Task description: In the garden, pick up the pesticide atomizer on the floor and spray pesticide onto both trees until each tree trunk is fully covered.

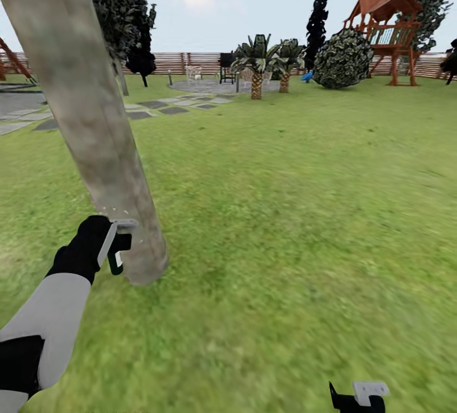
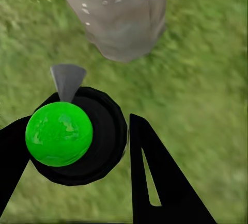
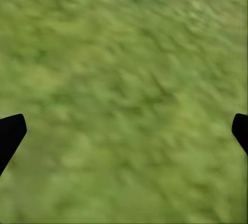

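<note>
While the left hand [image 1: 113, 249] grips the pesticide atomizer [image 2: 77, 136], nozzle aimed at the tree trunk [image 1: 95, 127] base just beside it, sweep slowly upward & round the bark; specks of pesticide [image 2: 85, 11] show only on part of it. Fill level in the atomizer: can't tell. Right hand [image 1: 358, 400] hangs wide open, empty, over the floor [image 1: 285, 209].

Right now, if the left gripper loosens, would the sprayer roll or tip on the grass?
Probably it would tip: the sprayer looks tall and narrow. Its rounded body might roll a little, though the grass would likely stop it.
</note>
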You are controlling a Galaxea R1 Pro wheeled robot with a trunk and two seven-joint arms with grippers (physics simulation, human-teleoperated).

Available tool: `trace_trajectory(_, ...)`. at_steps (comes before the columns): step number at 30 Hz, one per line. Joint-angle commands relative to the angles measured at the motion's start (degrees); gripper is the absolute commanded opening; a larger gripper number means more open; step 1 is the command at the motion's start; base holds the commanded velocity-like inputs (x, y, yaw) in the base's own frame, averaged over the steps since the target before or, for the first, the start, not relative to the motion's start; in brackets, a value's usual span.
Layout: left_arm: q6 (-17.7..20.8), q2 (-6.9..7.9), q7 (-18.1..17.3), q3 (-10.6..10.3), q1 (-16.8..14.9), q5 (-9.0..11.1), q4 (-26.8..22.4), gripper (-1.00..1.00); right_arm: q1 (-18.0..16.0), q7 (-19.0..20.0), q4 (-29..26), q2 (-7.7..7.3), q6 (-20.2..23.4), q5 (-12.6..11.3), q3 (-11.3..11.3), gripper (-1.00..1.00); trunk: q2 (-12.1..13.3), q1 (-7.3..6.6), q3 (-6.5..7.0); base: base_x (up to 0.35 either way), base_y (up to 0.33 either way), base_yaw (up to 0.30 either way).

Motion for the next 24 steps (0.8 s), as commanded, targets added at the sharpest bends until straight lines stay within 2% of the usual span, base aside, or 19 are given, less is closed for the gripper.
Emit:
trace_trajectory(1, 0.23, -0.04, -0.26, 0.09, -0.05, -0.55, -0.04, -1.0, -0.03, 0.19, 0.06, 0.0, -0.22, 0.36, -0.48, 1.0, -0.02, 0.0, -0.05, 0.082, -0.273, 0.273)
trace_trajectory(8, 0.23, 0.17, -0.26, 0.09, -0.04, -0.49, -0.04, -1.0, -0.03, 0.19, 0.06, 0.0, -0.22, 0.36, -0.48, 1.0, -0.02, 0.0, -0.05, 0.089, -0.273, 0.276)
trace_trajectory(14, 0.23, 0.48, -0.26, 0.35, 0.3, -0.56, 0.08, -1.0, -0.01, 0.19, 0.06, 0.0, -0.22, 0.36, -0.48, 1.0, -0.02, 0.0, -0.05, 0.213, -0.215, 0.277)
trace_trajectory(19, -0.08, 0.62, -0.19, -0.03, 1.03, -0.57, 0.63, -1.0, 0.0, 0.26, 0.06, 0.0, -0.22, 0.36, -0.48, 1.0, -0.02, 0.0, -0.05, 0.11, -0.058, 0.277)
trace_trajectory(24, -0.37, -0.05, -0.17, 0.09, 1.28, -0.5, 0.83, -1.0, -0.03, 0.28, 0.06, 0.0, -0.22, 0.36, -0.48, 1.0, -0.02, 0.0, -0.05, 0.005, -0.002, 0.257)
